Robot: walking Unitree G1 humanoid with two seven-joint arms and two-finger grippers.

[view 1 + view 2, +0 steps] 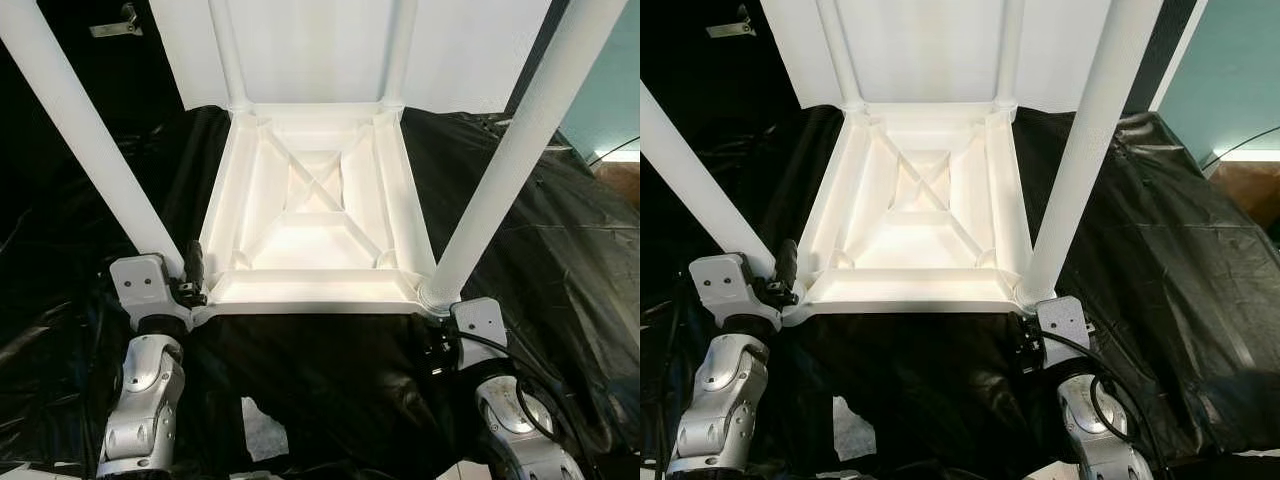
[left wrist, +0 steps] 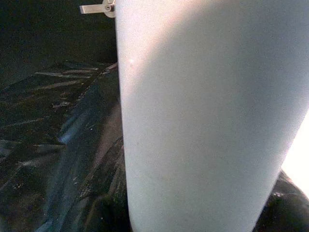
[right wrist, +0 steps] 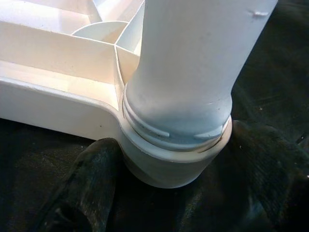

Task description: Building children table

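A white plastic children's table [image 1: 315,215] lies upside down on black sheeting, its ribbed underside facing me and its legs pointing up. My left gripper [image 1: 190,275] is at the base of the near-left leg [image 1: 80,140]; one black finger [image 1: 196,262] stands against it, and the leg [image 2: 207,116] sits between the fingers in the left wrist view. My right gripper [image 1: 1035,320] is at the near-right corner, under the near-right leg [image 1: 510,160]. Its dark fingers [image 3: 91,183] hug both sides of the leg's threaded socket collar [image 3: 174,154].
Two far legs [image 1: 228,55] [image 1: 398,50] rise at the table's back corners. Crinkled black sheeting [image 1: 560,250] covers the surface all round. A white scrap [image 1: 262,430] lies near my body. A teal wall [image 1: 1230,70] is at the right, a metal bracket [image 1: 115,25] at the far left.
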